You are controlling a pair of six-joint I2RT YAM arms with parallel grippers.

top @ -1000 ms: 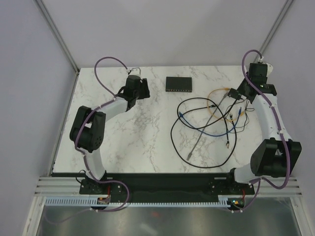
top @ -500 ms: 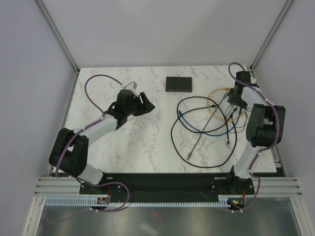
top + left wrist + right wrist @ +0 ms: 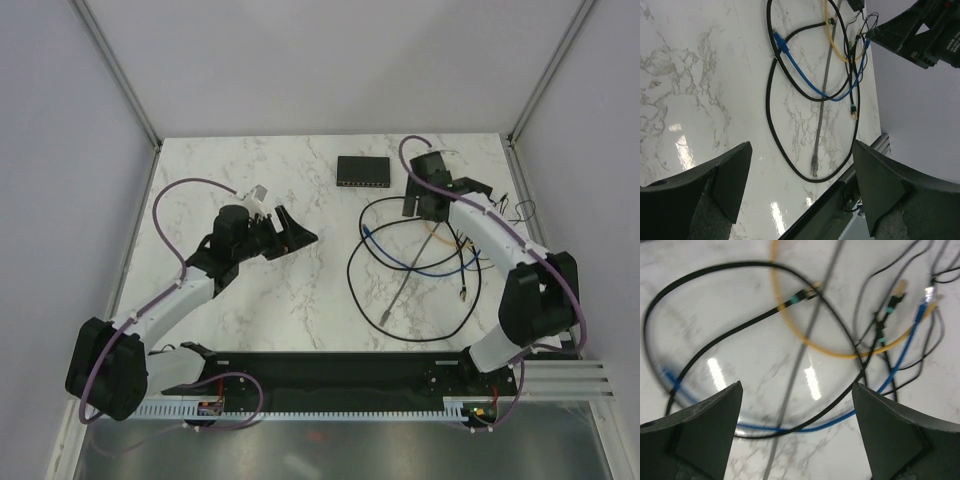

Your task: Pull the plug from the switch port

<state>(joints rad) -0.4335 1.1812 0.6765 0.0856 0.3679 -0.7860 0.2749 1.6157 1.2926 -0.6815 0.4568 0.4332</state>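
Observation:
The switch (image 3: 362, 171) is a flat black box at the back middle of the marble table, showing whole only in the top view. No cable visibly reaches its ports, and I cannot make out the plug. My left gripper (image 3: 298, 232) hovers left of the cable tangle with its jaws wide open and nothing between them (image 3: 801, 145). My right gripper (image 3: 418, 205) hangs just right of and nearer than the switch, over the cables. It is also wide open and holds nothing (image 3: 797, 385).
A loose tangle lies right of centre: a black loop (image 3: 352, 270), a blue cable (image 3: 805, 75), a yellow cable (image 3: 810, 342) and a grey cable with a free connector end (image 3: 815, 162). Thin wires (image 3: 520, 210) trail near the table's right edge.
The right arm swung from the far right corner leftward to beside the switch. The left arm came nearer, its elbow swinging leftward. Both grippers opened wider, the right from nearly closed.

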